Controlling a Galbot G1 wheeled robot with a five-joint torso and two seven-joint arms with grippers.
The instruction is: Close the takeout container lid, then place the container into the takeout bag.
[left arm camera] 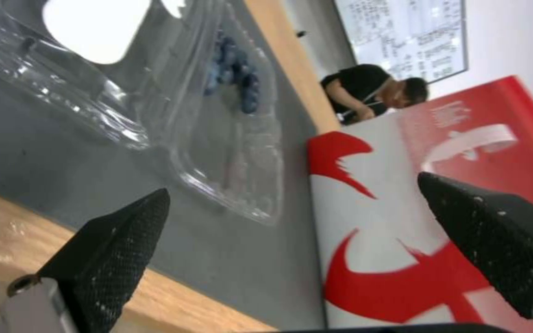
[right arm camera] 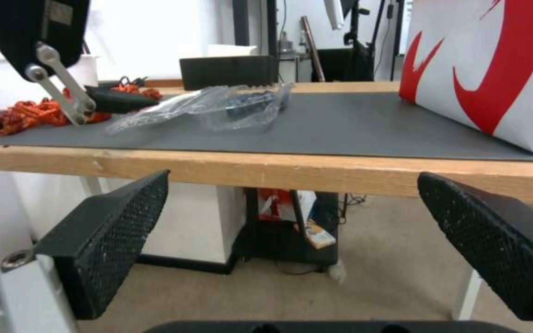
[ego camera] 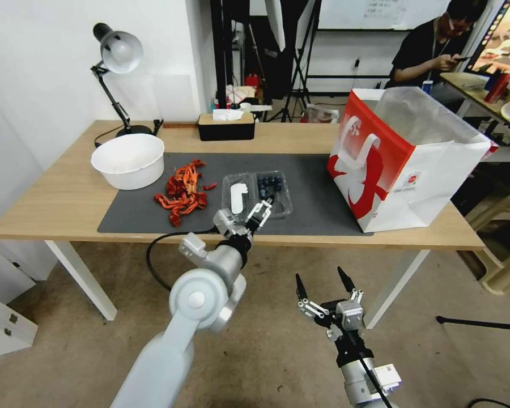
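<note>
The clear takeout container (ego camera: 275,191) lies open on the grey mat (ego camera: 317,204), with dark blueberries in its right half. Its lid (ego camera: 239,196), marked with a white spoon shape, lies flat to the left of that half. My left gripper (ego camera: 262,208) is open and hovers at the container's near edge, well above the mat. In the left wrist view the container (left arm camera: 236,106) and lid (left arm camera: 94,32) lie just beyond the left gripper (left arm camera: 292,184). The red and white takeout bag (ego camera: 391,164) stands upright at the mat's right end. My right gripper (ego camera: 323,281) is open, below the table's front edge.
A white bowl (ego camera: 127,161) and a pile of red-orange strips (ego camera: 182,191) sit left of the lid. A black tissue box (ego camera: 226,126) and a desk lamp (ego camera: 116,54) stand at the back. The wooden table edge (right arm camera: 279,169) runs just above my right gripper (right arm camera: 292,175).
</note>
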